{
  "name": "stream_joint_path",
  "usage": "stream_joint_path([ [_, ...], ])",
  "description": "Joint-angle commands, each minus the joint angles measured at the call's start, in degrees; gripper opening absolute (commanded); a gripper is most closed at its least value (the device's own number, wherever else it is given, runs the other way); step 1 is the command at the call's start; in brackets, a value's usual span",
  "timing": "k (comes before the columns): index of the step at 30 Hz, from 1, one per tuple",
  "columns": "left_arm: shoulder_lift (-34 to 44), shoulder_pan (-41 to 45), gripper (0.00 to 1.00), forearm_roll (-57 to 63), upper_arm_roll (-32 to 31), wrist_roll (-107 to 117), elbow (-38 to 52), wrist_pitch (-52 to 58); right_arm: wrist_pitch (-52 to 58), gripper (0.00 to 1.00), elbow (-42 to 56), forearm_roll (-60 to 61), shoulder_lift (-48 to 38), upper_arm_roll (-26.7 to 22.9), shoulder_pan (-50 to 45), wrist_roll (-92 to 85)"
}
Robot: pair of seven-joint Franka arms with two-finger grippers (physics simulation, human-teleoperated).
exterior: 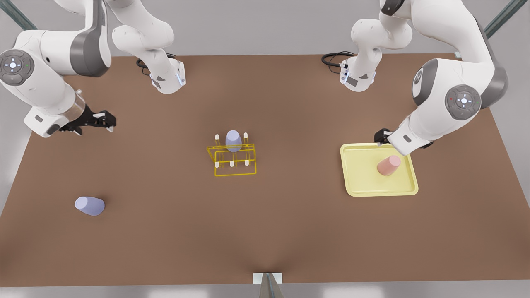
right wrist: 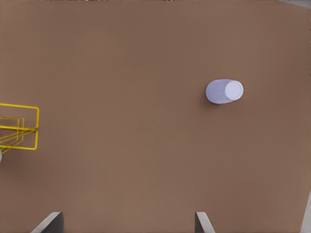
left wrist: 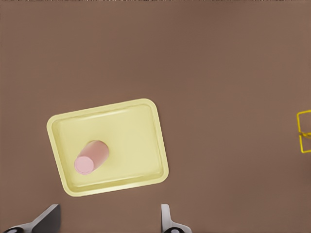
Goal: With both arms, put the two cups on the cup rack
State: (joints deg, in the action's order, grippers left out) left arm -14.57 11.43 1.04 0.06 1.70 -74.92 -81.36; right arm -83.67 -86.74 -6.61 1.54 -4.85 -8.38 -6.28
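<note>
A pale pink cup [exterior: 388, 165] [left wrist: 90, 158] sits in the flat pale-yellow tray [exterior: 356, 188] [left wrist: 141, 136] at the front view's right. My left gripper [exterior: 383, 136] [left wrist: 107, 224] hovers open above the tray's far edge, partly hidden by its arm. One lavender cup [exterior: 89, 205] [right wrist: 224, 91] rests on the bare table at the front view's near left. My right gripper [exterior: 108, 122] [right wrist: 127, 225] is open, high above the table and well behind that cup. The yellow wire cup rack [exterior: 232, 161] [left wrist: 304, 131] [right wrist: 19, 127] stands mid-table, with a second lavender cup [exterior: 233, 140] on one of its back pegs.
The brown table [exterior: 165, 231] spreads wide around the rack. Both arm bases [exterior: 167, 76] [exterior: 358, 76] stand at the far edge with black cables beside them. A small white bracket [exterior: 267, 278] sits at the near edge.
</note>
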Motion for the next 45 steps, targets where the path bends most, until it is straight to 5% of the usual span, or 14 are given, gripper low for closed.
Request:
stream_joint_path([
  [1,0.07,-0.01,1.0,0.01,0.03,2.78,0.04,-1.52,-2.28,1.0,-0.18,0.11,-0.05,-0.08,-0.76,-2.95],
  [4,-2.04,-0.18,1.0,-3.05,6.69,2.43,-1.54,-4.67,-2.63,1.0,1.4,-0.86,4.07,-0.16,-0.59,-3.74],
  [6,-5.11,-3.69,1.0,-5.34,9.6,-5.81,-8.39,-18.9,-3.16,1.0,8.41,0.1,13.81,-0.34,3.09,-3.92],
  [8,-7.31,-6.51,1.0,-6.67,9.61,-10.58,-17.45,-34.48,-3.51,1.0,13.0,-0.07,21.21,-0.25,6.53,-3.83],
  [14,-8.63,-7.13,1.0,-6.05,9.61,-17.61,-31.25,-51.79,-12.47,1.0,18.45,6.87,32.47,-0.16,13.56,-4.09],
  [25,1.03,-7.13,1.0,-6.05,9.87,-17.43,-50.32,-61.29,-25.48,1.0,18.37,10.04,41.61,-0.6,20.07,-15.08],
  [45,-3.54,-7.39,1.0,-6.32,10.4,-17.26,-55.69,-65.16,-31.81,1.0,17.22,10.66,49.17,-2.54,22.79,-20.88],
])
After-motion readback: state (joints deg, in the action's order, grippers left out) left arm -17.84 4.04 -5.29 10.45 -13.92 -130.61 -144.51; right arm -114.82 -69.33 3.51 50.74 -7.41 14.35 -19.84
